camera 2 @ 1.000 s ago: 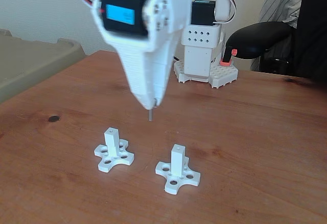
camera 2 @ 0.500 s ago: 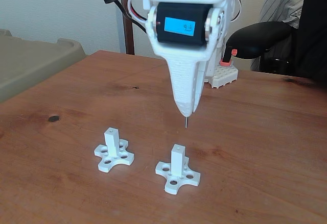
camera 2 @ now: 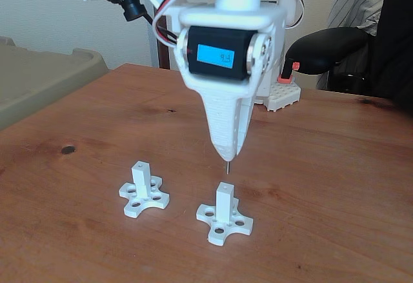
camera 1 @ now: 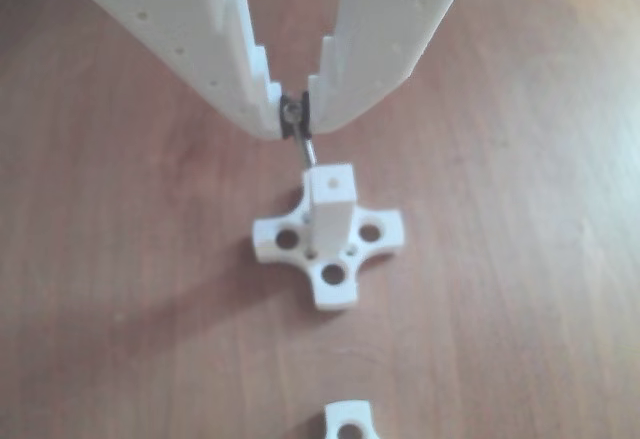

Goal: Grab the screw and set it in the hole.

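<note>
**Inspector:** Surroundings first.

**Assistant:** In the fixed view a second white post (camera 2: 141, 178) on its own cross base stands on the desk (camera 2: 322, 167), left of the target post (camera 2: 224, 200) and apart from it. A dark knot (camera 2: 68, 149) marks the wood further left. Behind, the arm's white base (camera 2: 279, 93) sits at the far edge, beside a black chair armrest (camera 2: 326, 48). Nothing lies between the screw tip and the target post.

**Inspector:** End effector?

**Assistant:** The end effector (camera 1: 294, 111) is clamped on the screw (camera 1: 303, 142) at its head, the shaft hanging down (slightly tilted in the other view). Its tip hangs just above the post's top face, close to the hole (camera 1: 333, 181); whether it touches I cannot tell.

**Inspector:** Hidden or unclear?

**Assistant:** The other view is soft. A white base fragment (camera 1: 348, 422) is cut off at its bottom edge. In the fixed view the screw (camera 2: 227, 167) is a thin sliver, and the hole is too small to make out.
</note>
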Controlling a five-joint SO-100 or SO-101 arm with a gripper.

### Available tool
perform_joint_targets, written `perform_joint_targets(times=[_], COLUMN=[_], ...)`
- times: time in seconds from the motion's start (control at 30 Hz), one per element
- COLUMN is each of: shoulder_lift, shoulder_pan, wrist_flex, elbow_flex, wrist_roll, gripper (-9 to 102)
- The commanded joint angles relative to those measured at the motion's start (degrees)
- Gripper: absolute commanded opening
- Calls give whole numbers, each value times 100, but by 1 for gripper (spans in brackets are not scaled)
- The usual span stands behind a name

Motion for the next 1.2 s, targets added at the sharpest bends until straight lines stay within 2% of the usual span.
perform_joint_targets(times=[0.0,1.17], shoulder_lift=[105,-176], shoulder_pan=[70,-79], wrist_flex=[-105,-105], elbow_flex=[-149,-475], wrist_roll=[-18,70], gripper=[-4,-4])
